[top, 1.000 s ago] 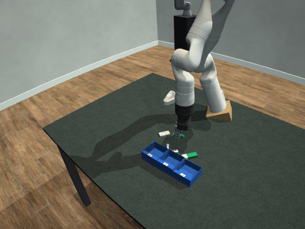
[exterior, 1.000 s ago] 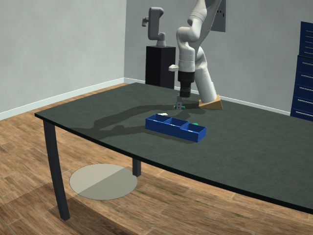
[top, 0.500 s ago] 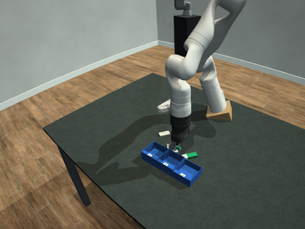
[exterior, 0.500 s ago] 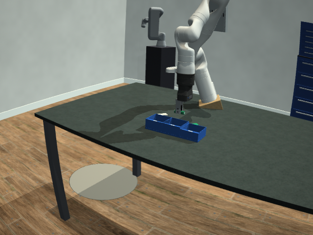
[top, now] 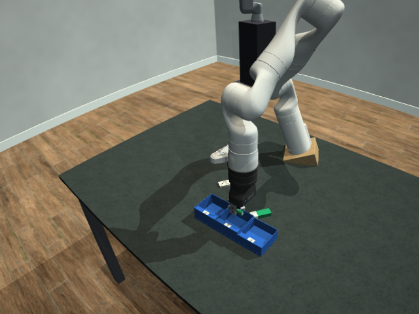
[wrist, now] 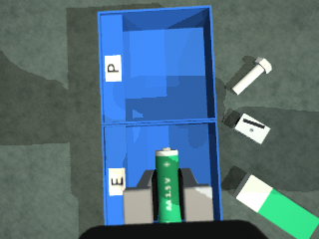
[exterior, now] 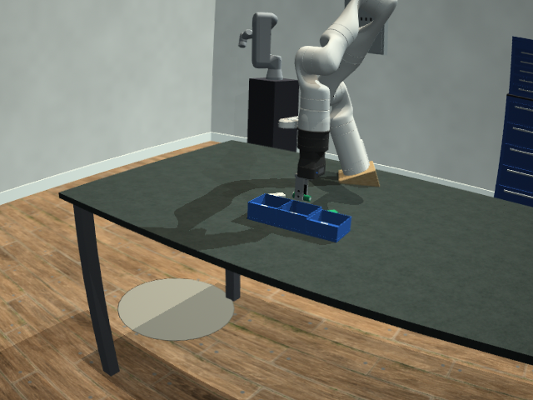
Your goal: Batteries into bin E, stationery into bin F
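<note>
My gripper (top: 236,210) (exterior: 302,197) (wrist: 167,186) is shut on a green AA battery (top: 239,212) (exterior: 307,197) (wrist: 166,181), held across bin E (top: 226,230) (exterior: 290,219) (wrist: 194,136), the middle compartment of the blue bin row. The battery is above the compartment, not resting in it, as far as shows. Bin F (top: 260,233) (exterior: 322,230) is the right compartment; its letter is too small to read. It looks empty. A green and white eraser (top: 263,213) (exterior: 332,211) (wrist: 286,211) and a small white sharpener (wrist: 251,130) lie on the table behind the bins.
Bin P (top: 203,217) (wrist: 184,50) is the left compartment and looks empty. A pale bolt (wrist: 249,77) lies beside it, close to the sharpener. A white domino (top: 223,183) (exterior: 277,195) lies behind the bins. The bins stand on the dark table (top: 135,162) (exterior: 387,275).
</note>
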`<state>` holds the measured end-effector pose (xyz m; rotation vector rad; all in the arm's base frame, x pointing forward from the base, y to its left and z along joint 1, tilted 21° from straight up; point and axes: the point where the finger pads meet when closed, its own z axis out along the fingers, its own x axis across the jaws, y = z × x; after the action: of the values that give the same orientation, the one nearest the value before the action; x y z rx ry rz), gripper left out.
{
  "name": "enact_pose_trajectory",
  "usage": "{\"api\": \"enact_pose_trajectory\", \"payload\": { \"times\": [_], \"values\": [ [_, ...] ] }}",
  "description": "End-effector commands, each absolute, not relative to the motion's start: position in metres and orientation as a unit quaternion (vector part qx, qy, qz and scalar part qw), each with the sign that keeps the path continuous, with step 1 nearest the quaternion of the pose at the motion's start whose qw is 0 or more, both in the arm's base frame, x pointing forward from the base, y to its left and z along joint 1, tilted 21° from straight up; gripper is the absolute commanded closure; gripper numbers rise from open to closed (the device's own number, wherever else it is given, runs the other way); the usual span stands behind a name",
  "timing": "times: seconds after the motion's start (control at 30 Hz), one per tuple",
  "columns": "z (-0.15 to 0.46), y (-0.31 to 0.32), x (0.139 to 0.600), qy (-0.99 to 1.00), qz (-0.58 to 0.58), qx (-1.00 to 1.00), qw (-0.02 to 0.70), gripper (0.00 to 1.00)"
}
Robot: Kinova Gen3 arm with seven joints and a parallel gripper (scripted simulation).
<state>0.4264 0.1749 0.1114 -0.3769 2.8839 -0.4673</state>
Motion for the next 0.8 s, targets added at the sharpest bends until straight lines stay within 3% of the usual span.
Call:
{"api": "enact_pose_trajectory", "payload": {
  "times": [0.0, 0.77],
  "values": [
    [0.1116, 0.1716, 0.4256, 0.975, -0.159, -0.123, 0.095, 0.69],
    [0.1071, 0.1746, 0.4239, 0.975, -0.157, -0.125, 0.099, 0.69]
  ]
}}
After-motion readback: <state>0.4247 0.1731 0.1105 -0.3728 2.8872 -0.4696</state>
